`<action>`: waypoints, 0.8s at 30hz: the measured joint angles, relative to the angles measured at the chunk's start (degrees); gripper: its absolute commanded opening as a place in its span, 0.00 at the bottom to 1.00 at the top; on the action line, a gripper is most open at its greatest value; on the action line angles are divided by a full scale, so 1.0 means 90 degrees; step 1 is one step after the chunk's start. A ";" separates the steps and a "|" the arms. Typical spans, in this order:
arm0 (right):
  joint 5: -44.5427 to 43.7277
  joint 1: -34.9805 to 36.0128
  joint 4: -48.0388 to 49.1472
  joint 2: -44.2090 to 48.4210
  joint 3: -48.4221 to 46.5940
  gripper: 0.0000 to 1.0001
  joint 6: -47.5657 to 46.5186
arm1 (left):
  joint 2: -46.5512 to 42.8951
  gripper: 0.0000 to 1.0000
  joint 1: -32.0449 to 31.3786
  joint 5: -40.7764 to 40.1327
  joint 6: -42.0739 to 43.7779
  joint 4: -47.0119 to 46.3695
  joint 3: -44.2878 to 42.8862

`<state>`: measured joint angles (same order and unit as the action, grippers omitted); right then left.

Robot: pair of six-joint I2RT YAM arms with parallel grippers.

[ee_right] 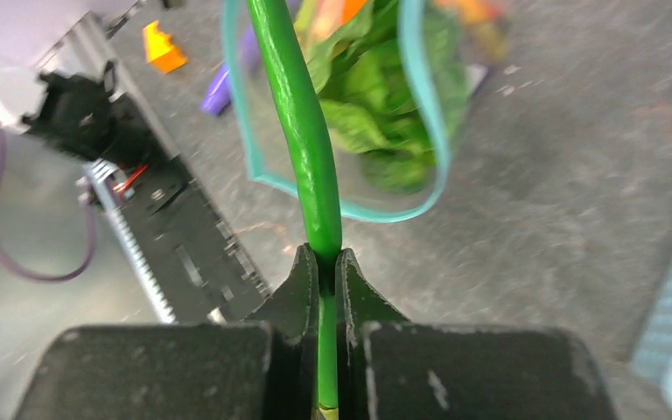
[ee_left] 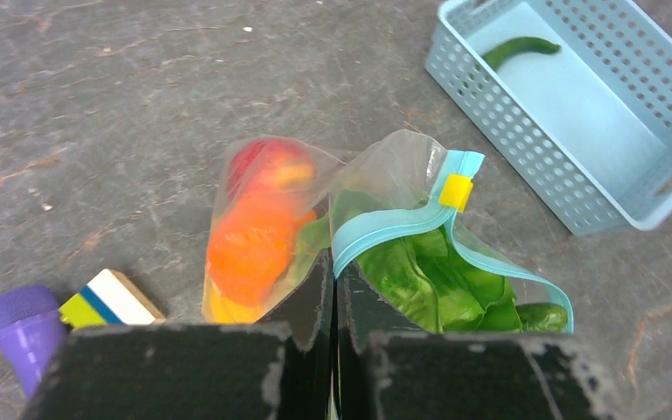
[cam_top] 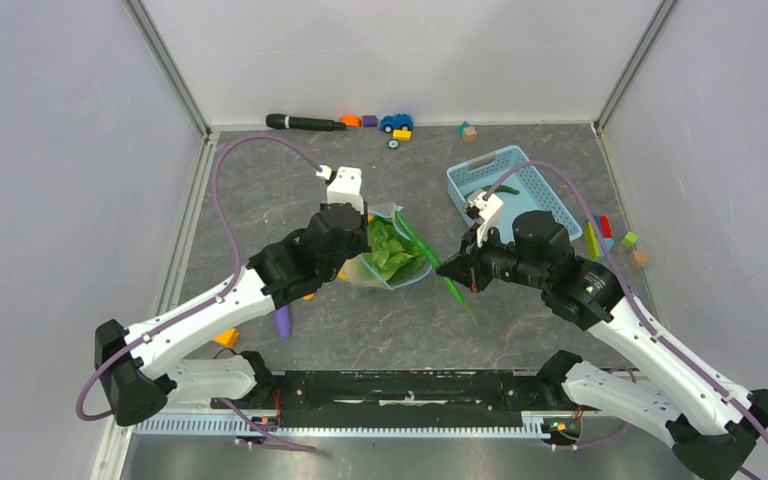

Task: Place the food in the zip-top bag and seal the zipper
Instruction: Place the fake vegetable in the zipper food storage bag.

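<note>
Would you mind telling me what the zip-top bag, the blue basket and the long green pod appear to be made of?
The zip-top bag: thin, glossy clear plastic film; the orange fruit shows through. The basket: rigid light-blue plastic, matte, moulded lattice walls. The long green pod: probably smooth plastic or rubber, given its shiny highlight.

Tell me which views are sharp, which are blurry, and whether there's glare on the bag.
Top external: evenly lit and sharp, shadows soft. Left wrist: the zip-top bag and basket are crisp, faint sheen on the plastic. Right wrist: the green pod is sharp near the right gripper, while the bag and lettuce behind it are blurred.
</note>
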<state>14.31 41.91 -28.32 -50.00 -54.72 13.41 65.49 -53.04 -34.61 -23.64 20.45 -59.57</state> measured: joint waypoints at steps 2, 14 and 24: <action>0.0447 0.0000 -0.0180 0.0063 0.0085 0.00 0.0282 | 0.0029 0.02 0.0000 0.0257 0.0092 -0.0056 0.0007; 0.1421 0.0000 -0.1817 -0.0294 0.0279 0.00 0.1372 | 0.0138 0.02 -0.0015 0.1814 0.0051 -0.0556 0.0447; 0.1537 0.0000 -0.2052 -0.1212 -0.0287 0.00 0.1899 | -0.0095 0.02 -0.0163 0.2317 0.0041 -0.0804 0.0692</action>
<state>28.14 41.91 -46.78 -60.90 -57.30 30.50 64.64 -54.50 -13.76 -23.27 13.21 -53.34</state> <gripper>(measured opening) 0.031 0.033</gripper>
